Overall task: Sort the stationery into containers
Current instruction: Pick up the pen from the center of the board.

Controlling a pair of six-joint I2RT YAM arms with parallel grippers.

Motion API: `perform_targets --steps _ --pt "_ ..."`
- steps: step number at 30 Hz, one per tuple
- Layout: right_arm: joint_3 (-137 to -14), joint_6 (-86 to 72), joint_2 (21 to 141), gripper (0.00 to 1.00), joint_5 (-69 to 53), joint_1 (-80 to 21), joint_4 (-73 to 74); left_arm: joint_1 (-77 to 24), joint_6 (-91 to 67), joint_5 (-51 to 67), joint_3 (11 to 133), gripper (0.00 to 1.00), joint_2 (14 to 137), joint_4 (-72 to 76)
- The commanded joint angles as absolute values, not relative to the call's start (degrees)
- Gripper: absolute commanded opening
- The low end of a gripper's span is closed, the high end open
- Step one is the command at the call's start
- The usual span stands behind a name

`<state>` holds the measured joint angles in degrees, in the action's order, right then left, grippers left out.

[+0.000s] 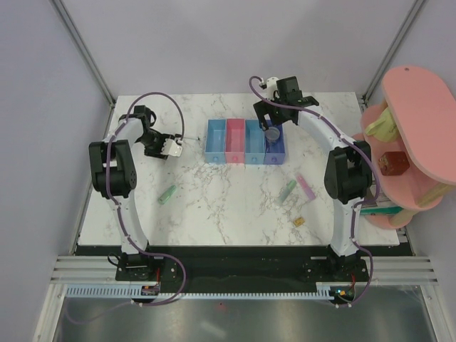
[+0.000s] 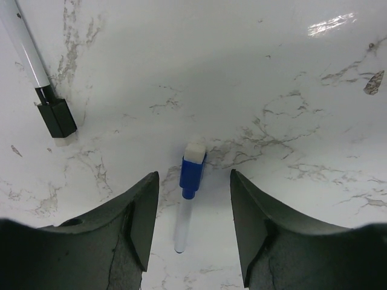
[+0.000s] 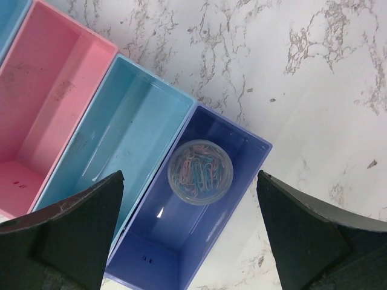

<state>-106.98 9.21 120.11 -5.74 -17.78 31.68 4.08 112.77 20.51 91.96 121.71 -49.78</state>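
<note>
Row of four joined plastic bins, light blue, pink, light blue, dark blue, sits mid-far on white marble table. Right gripper spread wide above the dark blue end bin, holding nothing. Small clear round case of coloured paper clips lies inside that bin. Left gripper half spread at far left, straddling flat blue-tipped marker; marble shows either side, no contact. Thin black-capped pen near left of marker.

left fingers parted, right fingers spread wide
</note>
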Motion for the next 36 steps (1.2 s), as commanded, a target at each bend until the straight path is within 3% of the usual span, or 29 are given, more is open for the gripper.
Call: perform_targets --steps 1,8,13,17,20,21,36 --pt "-108.8 8.7 116.6 0.98 -6.8 -17.8 30.1 3.6 115.5 16.3 94.0 0.59 127.5 -59.0" --pt "-108.3 8.3 115.7 0.98 -7.2 -17.8 29.7 1.9 114.3 14.7 98.4 0.55 130.2 -64.9" --pt "-106.5 8.3 114.1 0.98 -7.1 -17.9 28.0 1.2 113.6 13.0 98.8 0.38 130.6 -66.3" --pt "-105.6 8.0 112.9 0.98 -7.2 -17.8 27.7 0.9 112.2 12.7 98.4 0.31 130.3 -67.1" --pt "-104.5 7.8 111.8 0.98 -7.0 -17.9 27.6 0.6 109.0 13.0 98.5 0.22 129.9 -67.2" --pt "-104.1 7.8 111.4 0.98 -6.9 -17.9 27.4 0.6 108.2 13.1 98.6 0.02 129.7 -67.1" --pt "-87.4 13.1 97.5 0.98 -6.4 -14.9 33.2 0.6 79.7 34.3 103.4 0.02 113.0 -67.2"
